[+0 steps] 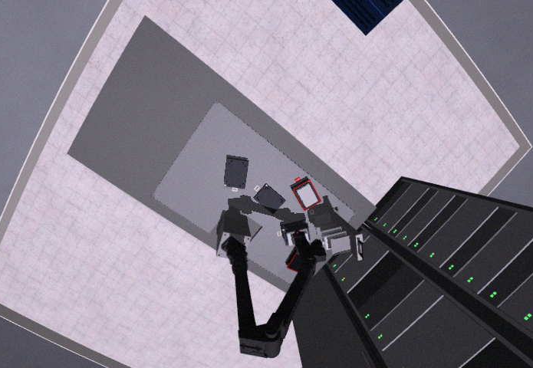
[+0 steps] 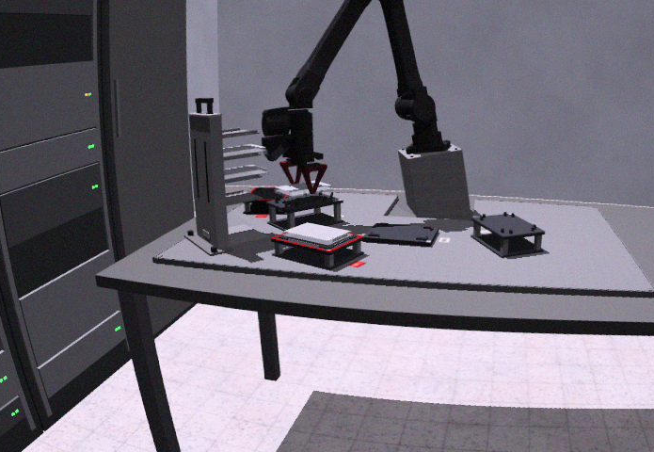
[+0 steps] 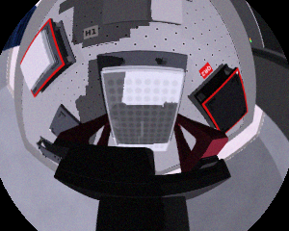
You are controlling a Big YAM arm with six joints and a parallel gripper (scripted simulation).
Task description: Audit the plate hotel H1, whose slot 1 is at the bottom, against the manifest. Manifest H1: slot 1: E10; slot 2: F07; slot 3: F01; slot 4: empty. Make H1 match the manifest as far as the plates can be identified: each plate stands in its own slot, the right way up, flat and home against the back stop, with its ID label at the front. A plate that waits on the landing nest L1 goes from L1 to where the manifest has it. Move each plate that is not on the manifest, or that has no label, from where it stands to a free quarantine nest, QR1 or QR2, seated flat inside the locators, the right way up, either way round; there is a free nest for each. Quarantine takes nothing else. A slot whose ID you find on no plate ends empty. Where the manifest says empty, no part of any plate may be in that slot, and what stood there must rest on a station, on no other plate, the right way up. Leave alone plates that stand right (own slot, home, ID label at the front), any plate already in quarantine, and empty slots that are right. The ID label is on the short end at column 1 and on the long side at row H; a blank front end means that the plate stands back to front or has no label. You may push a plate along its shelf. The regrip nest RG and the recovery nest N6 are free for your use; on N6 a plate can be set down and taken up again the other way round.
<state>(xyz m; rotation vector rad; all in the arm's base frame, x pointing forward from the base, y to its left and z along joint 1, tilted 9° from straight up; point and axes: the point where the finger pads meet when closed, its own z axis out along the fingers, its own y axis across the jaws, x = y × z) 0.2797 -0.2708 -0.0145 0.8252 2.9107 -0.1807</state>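
Note:
My gripper (image 2: 304,187) (image 3: 142,116) is shut on a pale, clear-walled plate (image 3: 149,89) (image 2: 324,186), one red finger on each long side. The plate is level, low over a raised dark nest (image 3: 142,58) (image 2: 306,201) with pegs. Whether it touches the nest cannot be told. No ID label can be read on it. The hotel H1 (image 2: 209,175) has thin shelves beside its tower; what they hold cannot be told. A white plate (image 1: 306,194) (image 2: 313,233) (image 3: 37,55) lies on a red-rimmed nest. The other red-rimmed nest, QR2 (image 3: 226,101), shows dark and bare.
A low dark station (image 1: 269,197) (image 2: 402,234) lies near the white plate's nest. A raised dark station with pegs (image 1: 235,171) (image 2: 508,226) stands farther along the mat. The H1 tower and its shelves rise close beside the gripper. The arm's pale base block (image 2: 437,184) stands behind.

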